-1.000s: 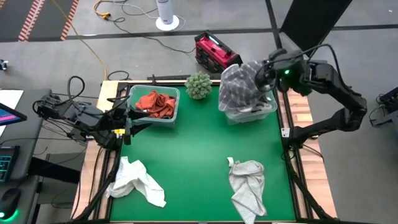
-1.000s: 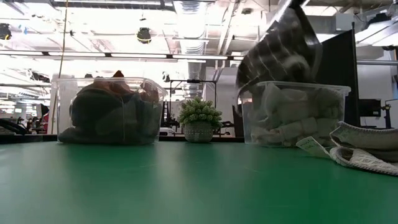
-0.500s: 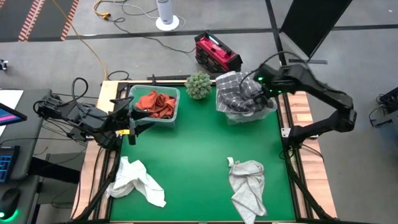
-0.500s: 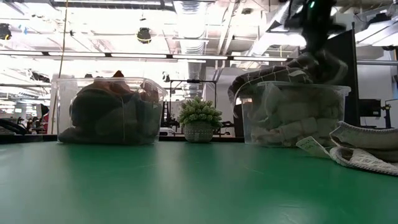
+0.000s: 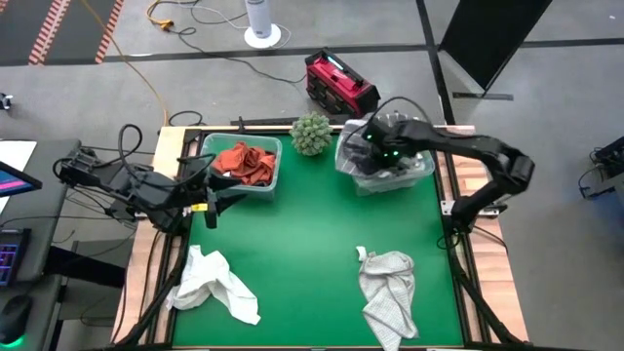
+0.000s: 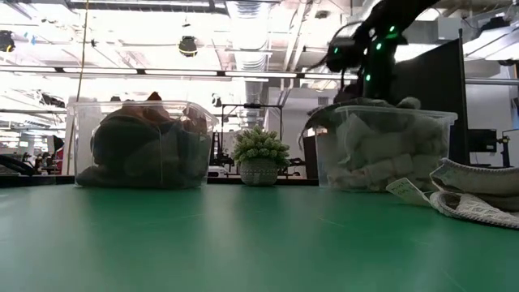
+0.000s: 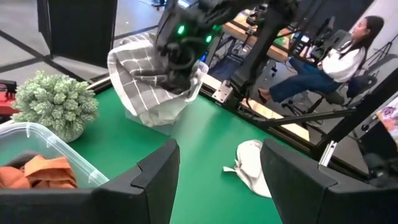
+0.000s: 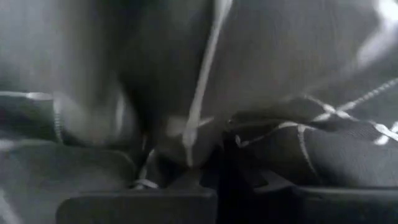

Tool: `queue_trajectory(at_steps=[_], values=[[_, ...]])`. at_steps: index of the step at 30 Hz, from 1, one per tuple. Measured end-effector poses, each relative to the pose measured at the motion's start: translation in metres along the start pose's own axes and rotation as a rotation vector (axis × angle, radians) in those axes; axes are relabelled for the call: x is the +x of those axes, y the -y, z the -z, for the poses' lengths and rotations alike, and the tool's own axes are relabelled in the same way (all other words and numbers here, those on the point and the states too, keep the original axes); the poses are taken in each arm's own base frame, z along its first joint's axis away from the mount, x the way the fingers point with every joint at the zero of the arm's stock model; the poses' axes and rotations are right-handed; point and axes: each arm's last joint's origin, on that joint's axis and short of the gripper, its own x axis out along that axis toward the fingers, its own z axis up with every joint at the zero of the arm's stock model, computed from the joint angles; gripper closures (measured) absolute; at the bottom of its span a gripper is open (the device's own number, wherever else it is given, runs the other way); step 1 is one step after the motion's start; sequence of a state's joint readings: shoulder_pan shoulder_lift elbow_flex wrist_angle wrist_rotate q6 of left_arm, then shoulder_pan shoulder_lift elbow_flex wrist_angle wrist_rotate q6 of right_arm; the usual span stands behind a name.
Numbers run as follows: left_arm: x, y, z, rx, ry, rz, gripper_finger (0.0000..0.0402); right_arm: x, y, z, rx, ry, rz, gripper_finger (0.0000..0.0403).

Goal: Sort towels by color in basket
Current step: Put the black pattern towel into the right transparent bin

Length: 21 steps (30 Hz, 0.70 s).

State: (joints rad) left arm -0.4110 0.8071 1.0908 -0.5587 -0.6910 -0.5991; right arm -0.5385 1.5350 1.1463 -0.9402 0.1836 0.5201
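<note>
The dark grey plaid towel [image 5: 353, 146] lies on the pile in the clear right basket [image 5: 425, 172], and a part of it hangs over the basket's left rim [image 7: 146, 87]. My right gripper [image 5: 378, 152] is down in it, shut on the cloth. My left gripper [image 5: 211, 195] is open and empty beside the left basket [image 5: 277, 148], which holds rust-orange towels [image 5: 244, 162]. A white towel [image 5: 209, 283] and a white grid-lined towel [image 5: 388, 292] lie on the green table near its front edge. My right gripper comes at the plaid towel [image 8: 298, 143] from above, slanting toward the table's left. Bunched cloth fills its wrist view and hides which part the fingers have. The towel rests on the basket's pile, with one part over the left rim [image 6: 318, 120].
A small potted plant [image 5: 311, 134] stands between the two baskets at the table's far edge. A red box [image 5: 339, 82] lies on the floor beyond the table. A person [image 7: 339, 59] sits beyond the table's right side. Bare green table lies between the baskets and the two loose towels.
My right gripper has gone down and toward the table's left with the plaid towel. The towel hung lifted above the right basket; now it lies on the basket's pile with a part draped over the left rim.
</note>
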Motion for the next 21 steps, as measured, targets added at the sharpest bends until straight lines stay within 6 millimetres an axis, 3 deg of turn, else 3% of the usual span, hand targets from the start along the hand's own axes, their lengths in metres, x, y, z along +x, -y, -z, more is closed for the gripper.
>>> queue_trajectory(at_steps=[6,11,15,21], values=[[-0.006,-0.003,-0.003,-0.008,0.016,0.011,0.0189,0.036,-0.009,-0.002,-0.066,-0.118,0.031,0.0319],[-0.011,-0.007,-0.006,-0.012,0.029,0.019,0.0189,0.042,-0.012,-0.002,-0.080,-0.161,-0.022,0.0245],[-0.015,-0.009,-0.008,-0.016,0.039,0.026,0.0189,0.022,-0.010,-0.001,-0.114,-0.146,-0.094,0.0179],[-0.020,-0.013,-0.011,-0.024,0.051,0.033,0.0189,-0.045,0.010,0.001,-0.089,-0.078,-0.116,0.0121]])
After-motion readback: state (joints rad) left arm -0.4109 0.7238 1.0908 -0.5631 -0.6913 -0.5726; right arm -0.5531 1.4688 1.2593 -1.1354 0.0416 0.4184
